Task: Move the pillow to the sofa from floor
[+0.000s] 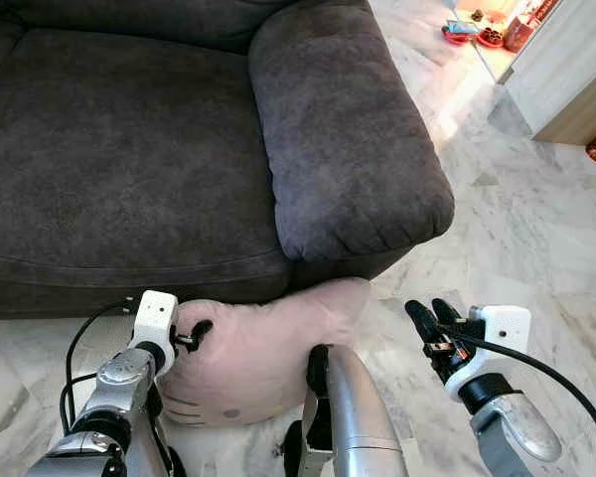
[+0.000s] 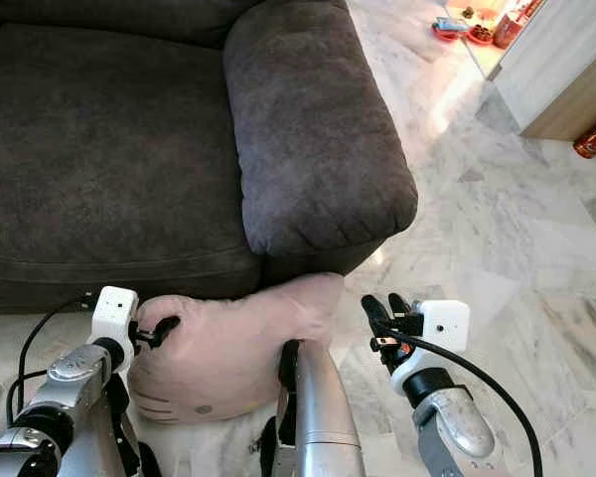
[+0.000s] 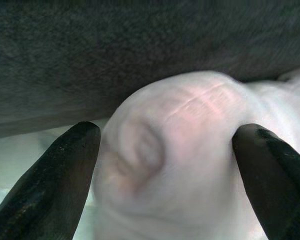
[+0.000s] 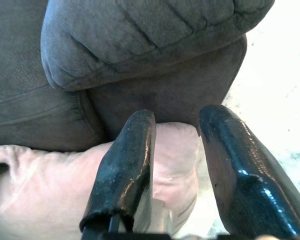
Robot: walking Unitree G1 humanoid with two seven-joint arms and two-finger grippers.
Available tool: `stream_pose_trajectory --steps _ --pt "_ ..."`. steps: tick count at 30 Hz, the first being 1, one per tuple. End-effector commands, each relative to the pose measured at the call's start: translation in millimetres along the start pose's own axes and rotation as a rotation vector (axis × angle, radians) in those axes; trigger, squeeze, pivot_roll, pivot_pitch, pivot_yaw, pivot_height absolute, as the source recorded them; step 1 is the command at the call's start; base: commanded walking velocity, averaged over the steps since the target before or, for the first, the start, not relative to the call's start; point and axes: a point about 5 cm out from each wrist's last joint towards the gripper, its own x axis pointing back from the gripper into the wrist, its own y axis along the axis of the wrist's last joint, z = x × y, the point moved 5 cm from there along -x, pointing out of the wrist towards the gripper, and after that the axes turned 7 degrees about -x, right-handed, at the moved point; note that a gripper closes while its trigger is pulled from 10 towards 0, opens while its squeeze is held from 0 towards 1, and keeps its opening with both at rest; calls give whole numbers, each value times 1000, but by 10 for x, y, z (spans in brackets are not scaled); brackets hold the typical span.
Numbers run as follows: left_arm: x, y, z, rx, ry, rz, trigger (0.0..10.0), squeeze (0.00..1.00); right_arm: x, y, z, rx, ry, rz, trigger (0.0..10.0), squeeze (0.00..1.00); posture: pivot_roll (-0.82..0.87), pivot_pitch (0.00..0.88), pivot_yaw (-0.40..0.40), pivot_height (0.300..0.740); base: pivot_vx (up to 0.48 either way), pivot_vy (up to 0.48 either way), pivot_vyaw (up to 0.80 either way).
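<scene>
Jaws spread, left gripper (image 3: pixel 165 175) straddling pillow (image 1: pixel 248 348)

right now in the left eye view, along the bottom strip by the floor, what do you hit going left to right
left gripper → pink pillow → right gripper → marble floor

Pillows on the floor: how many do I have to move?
1: the pink pillow lies on the floor against the sofa front, below its armrest, left gripper at its edge. Others may be hidden.
</scene>
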Motion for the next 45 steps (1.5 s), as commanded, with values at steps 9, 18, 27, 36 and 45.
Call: stream_pose_trajectory --steps 9,18,27,36,45 --pt "29 -227 -222 84 -116 82 10000 0 62 20 -78 18 -24 8 10000 0 -173 268 -268 513 0 0 0" --pt "59 -360 -222 47 -92 140 0 0 81 25 -95 23 -28 12 10000 0 -179 270 -273 513 0 0 0" --pt "78 -407 -128 8 -47 172 0 0 71 16 -86 20 -24 15 10000 0 -173 266 -275 513 0 0 0" --pt "97 -446 -119 14 -35 179 0 0 63 24 -87 23 -22 15 10000 0 -174 263 -278 513 0 0 0" --pt "103 -459 -139 18 -42 177 0 0 61 24 -79 22 -21 13 10000 0 -173 261 -277 513 0 0 0"
